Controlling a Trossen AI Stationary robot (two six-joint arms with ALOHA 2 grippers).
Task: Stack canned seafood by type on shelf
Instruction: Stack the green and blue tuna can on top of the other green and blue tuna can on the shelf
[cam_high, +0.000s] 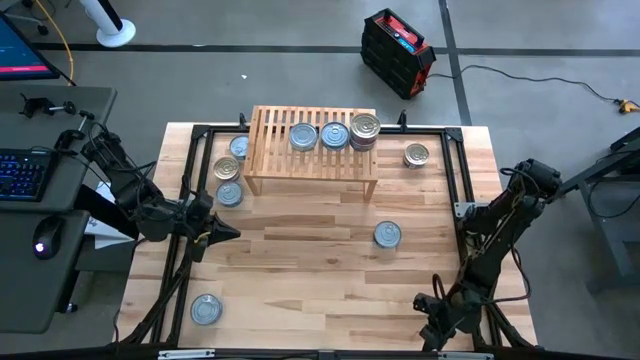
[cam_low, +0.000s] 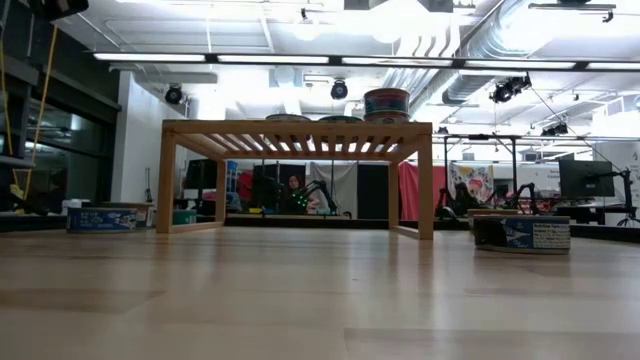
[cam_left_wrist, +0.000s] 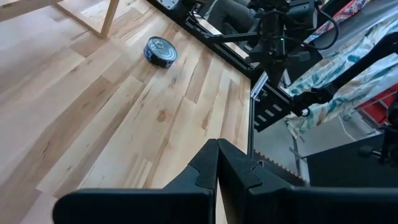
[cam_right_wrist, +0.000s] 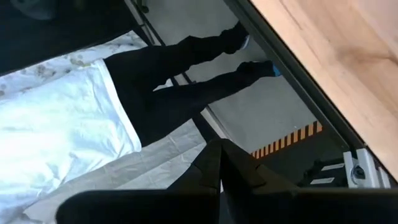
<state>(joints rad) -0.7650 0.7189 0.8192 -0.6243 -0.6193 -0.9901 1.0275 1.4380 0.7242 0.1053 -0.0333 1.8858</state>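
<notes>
The light-wood shelf (cam_high: 310, 150) stands at the table's far middle, and shows in the low view (cam_low: 300, 135). On its slatted top sit two silvery-blue tins (cam_high: 303, 136) (cam_high: 335, 135) and a short stack with a gold lid on top (cam_high: 365, 128). Loose tins rest flat on the table: three left of the shelf (cam_high: 229, 170), a gold one (cam_high: 416, 155) to its right, a blue one (cam_high: 387, 234) in the middle and a blue one (cam_high: 206, 309) near the front left. My left gripper (cam_high: 228, 232) is shut and empty at the left side. My right gripper (cam_high: 425, 305) is shut and empty near the front edge.
A black metal frame (cam_high: 455, 170) runs around the table's edges. The left wrist view shows the middle tin (cam_left_wrist: 160, 51) and a shelf leg (cam_left_wrist: 102, 18) ahead. The right wrist view looks past the table edge (cam_right_wrist: 311, 68) at a person's legs (cam_right_wrist: 186, 87).
</notes>
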